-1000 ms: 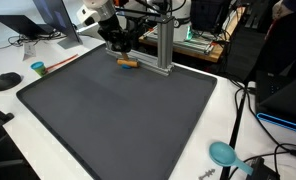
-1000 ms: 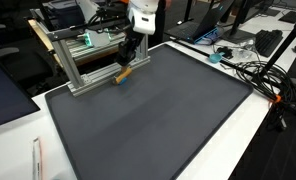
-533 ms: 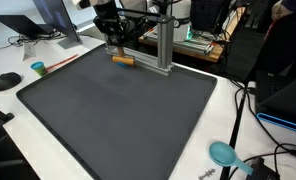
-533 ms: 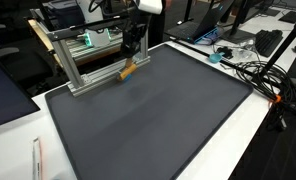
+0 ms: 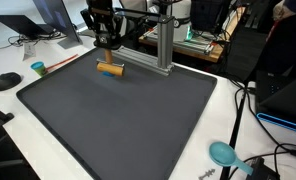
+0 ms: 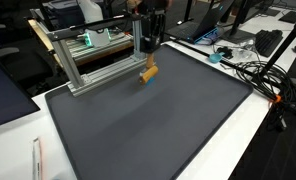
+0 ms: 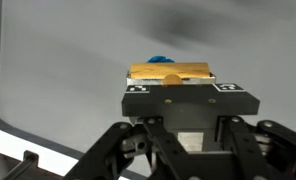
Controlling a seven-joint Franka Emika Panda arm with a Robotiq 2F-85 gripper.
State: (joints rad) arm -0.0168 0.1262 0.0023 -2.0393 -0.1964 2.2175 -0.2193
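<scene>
Dark grey matting [image 5: 118, 115] covers most of a white worktop [image 5: 223, 110], with an aluminium frame [image 5: 164, 45] standing along the mat's far edge and office clutter blurred behind it. Much of the arm is cut off at the top in both exterior views. The wrist view shows mainly the black body of the hand, so the fingertips themselves are hard to make out there. A small blue shape [image 7: 160, 58] peeks out beyond the held piece, and I cannot tell what it is.

The fingers [image 5: 107, 54] are closed as far as the load allows, clamped on a short tan wooden piece [image 5: 110, 68]. That piece hangs just in front of the frame, near the mat's far edge, and appears clear of the mat, with a faint shadow under it. In an exterior view it sits tilted [image 6: 148, 73]. In the wrist view its far end lies crosswise [image 7: 170, 71] beyond the fingers.

A teal cup [image 5: 37, 68] and a black mouse [image 5: 6, 81] sit close together on the worktop.
</scene>
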